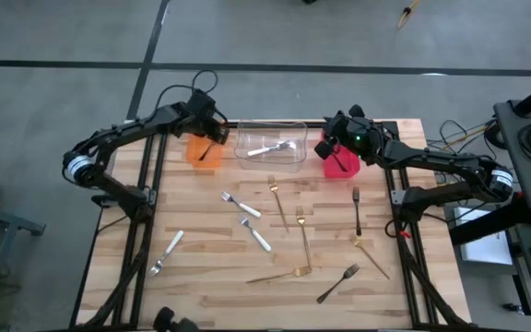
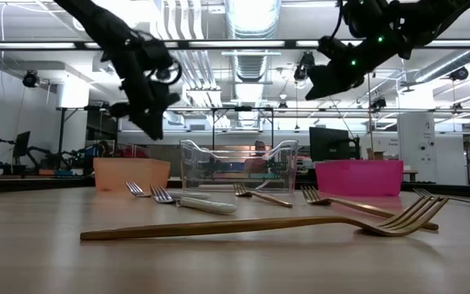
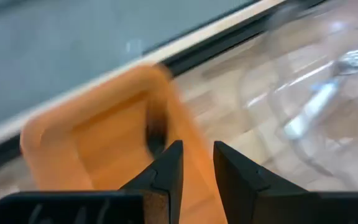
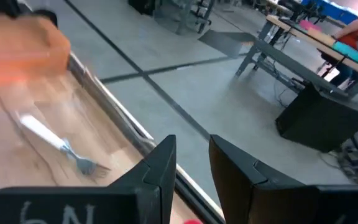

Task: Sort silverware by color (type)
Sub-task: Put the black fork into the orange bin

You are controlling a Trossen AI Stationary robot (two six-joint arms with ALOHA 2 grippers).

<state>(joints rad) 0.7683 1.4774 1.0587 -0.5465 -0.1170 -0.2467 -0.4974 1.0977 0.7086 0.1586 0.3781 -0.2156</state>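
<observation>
Clear bin (image 1: 271, 141) as landmark, sitting mid along the worktop's (image 1: 201, 277) far edge. Left gripper (image 1: 212, 129) is hovering over the orange bin (image 1: 205, 152) just left of it, fingers (image 3: 169, 171) parted by a narrow gap, gripping nothing; something dark is lying in that bin. Right gripper (image 1: 337, 143) is hanging over the red bin (image 1: 341, 163) just right of it, fingers likewise slightly apart and empty.

Silverware: one silver fork (image 1: 270, 148) is lying inside the clear bin. Nearer than the bin, spread across the worktop: silver forks (image 1: 241, 207), gold forks (image 1: 303, 238) and two black forks (image 1: 357, 210). One more silver piece (image 1: 167, 252) is sitting well off to the near left.

The bins are lining the far edge; the widest bare wood is running along the left and near sides.

Low view is showing both grippers well above the bin rims (image 2: 237, 144), which the overhead doesn't give. Right wrist view is looking past the edge to the floor and the room's desks.
</observation>
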